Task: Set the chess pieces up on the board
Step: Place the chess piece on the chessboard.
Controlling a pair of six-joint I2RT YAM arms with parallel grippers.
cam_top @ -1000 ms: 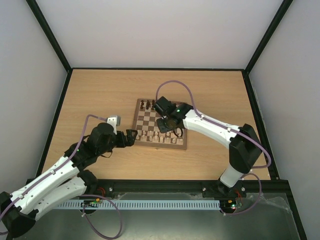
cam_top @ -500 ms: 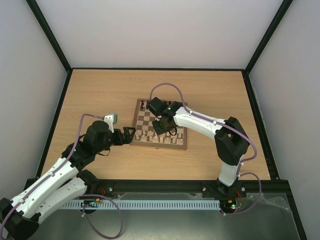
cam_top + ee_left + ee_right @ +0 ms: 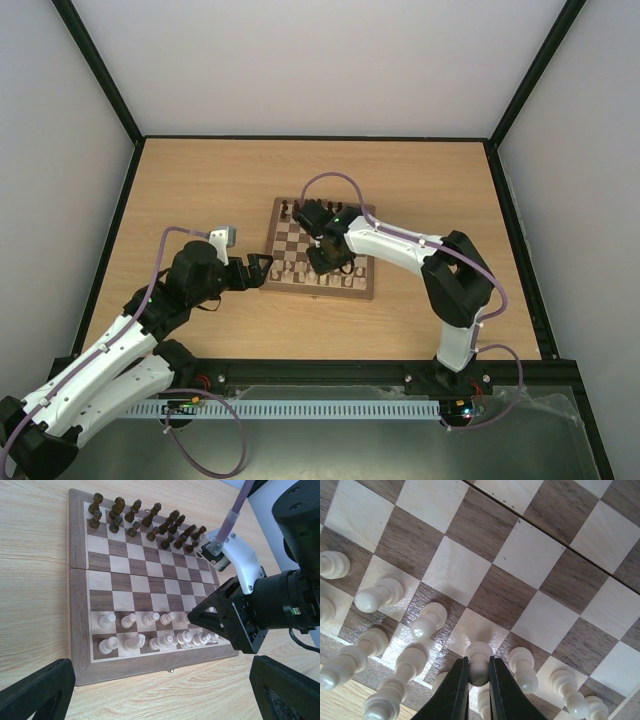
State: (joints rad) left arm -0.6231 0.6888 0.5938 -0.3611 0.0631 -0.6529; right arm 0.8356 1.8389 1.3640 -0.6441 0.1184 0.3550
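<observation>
The board (image 3: 296,232) lies mid-table, with dark pieces (image 3: 145,517) lined along its far edge. The pale chess pieces (image 3: 150,618) stand in two rows along its near edge. My right gripper (image 3: 479,666) is shut on a pale pawn (image 3: 479,656), which stands upright on a cream square in the second row; pale pieces (image 3: 427,621) crowd both sides. From above, the right gripper (image 3: 328,260) hangs over the board's near rows. My left gripper (image 3: 160,695) is open and holds nothing, hovering over the table just off the board's left edge (image 3: 258,268).
The right arm's black wrist (image 3: 260,610) and its purple cable (image 3: 235,515) rise over the board's right side. Bare wooden tabletop (image 3: 200,190) surrounds the board, bounded by a black frame (image 3: 120,200) and white walls.
The right gripper has moved a little left over the board's near rows, and its elbow has swung inward. The left gripper hardly moved and stayed open.
</observation>
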